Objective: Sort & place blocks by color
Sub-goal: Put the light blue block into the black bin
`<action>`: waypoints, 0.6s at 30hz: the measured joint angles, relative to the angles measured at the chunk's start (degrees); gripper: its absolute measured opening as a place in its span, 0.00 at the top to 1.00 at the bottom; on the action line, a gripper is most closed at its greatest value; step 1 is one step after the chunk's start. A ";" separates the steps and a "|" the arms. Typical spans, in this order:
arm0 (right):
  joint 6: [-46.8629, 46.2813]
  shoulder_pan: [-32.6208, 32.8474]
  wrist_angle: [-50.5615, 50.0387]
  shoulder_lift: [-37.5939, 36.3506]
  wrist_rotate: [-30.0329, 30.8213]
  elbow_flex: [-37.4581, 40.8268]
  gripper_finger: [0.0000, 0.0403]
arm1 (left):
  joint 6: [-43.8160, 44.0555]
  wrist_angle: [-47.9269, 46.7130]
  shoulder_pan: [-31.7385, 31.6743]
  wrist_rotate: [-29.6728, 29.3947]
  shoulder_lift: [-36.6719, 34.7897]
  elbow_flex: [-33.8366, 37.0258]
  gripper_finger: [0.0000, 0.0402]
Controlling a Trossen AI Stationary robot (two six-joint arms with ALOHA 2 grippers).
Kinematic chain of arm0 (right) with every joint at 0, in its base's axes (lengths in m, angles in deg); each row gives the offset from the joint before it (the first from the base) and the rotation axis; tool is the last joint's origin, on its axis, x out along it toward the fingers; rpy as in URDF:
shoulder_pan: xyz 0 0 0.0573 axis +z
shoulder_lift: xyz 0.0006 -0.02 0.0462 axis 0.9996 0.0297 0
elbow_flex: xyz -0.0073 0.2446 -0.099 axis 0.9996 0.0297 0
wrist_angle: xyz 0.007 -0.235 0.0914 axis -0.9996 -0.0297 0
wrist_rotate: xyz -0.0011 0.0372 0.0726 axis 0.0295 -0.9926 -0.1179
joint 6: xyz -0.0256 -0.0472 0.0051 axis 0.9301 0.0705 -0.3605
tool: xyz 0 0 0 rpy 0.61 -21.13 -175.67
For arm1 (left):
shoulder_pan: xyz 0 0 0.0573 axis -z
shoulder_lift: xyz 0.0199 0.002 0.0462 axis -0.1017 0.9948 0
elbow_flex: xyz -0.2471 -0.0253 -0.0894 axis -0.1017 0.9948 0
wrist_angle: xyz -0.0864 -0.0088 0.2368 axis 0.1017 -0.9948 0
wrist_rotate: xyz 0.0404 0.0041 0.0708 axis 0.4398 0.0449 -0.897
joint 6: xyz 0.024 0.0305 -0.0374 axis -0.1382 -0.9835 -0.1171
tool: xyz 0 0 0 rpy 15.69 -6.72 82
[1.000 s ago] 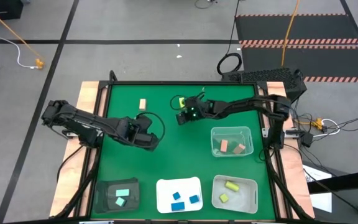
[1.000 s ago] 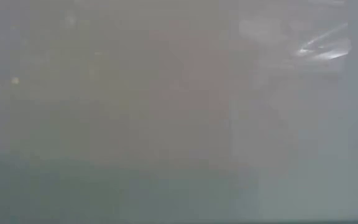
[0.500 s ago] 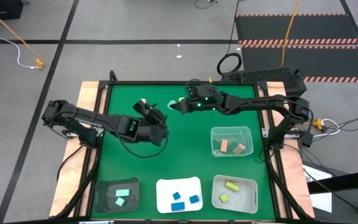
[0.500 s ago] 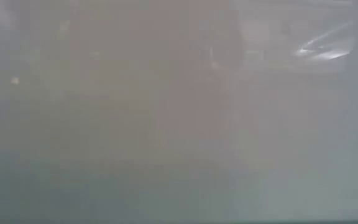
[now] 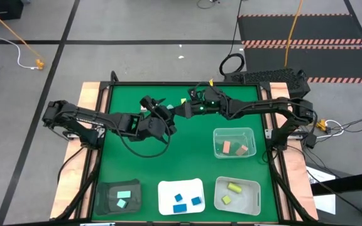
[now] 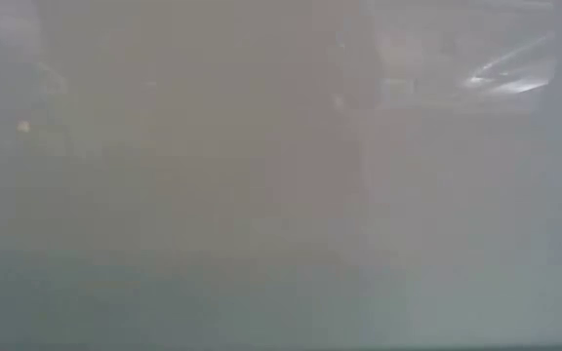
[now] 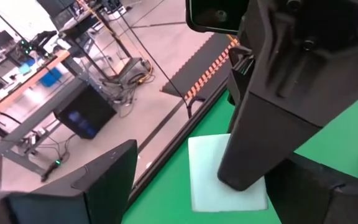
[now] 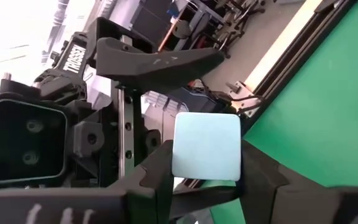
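Mint block [image 8: 206, 146] (right tool [image 8: 204, 180]) facing left tool [image 5: 159, 107]

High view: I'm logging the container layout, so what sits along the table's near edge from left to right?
Dark tray with mint blocks → white tray with blue blocks → clear bin with yellow blocks.

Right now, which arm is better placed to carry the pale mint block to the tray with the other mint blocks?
Left, probably. The right tool grips the mint block, but the dark tray lies on the left arm's side. The left tool is open beside the block, so a handover looks likely.
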 joint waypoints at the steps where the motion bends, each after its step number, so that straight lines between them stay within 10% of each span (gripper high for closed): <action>1: 0.00 0.00 0.19 0.04 -0.11 0.04 0.71 | 0.61 -0.01 0.00 0.02 -0.01 0.00 0.20; 18: 1.19 0.05 4.61 -0.38 -5.20 0.17 0.71 | 5.43 1.10 2.15 3.11 -0.10 -0.07 0.34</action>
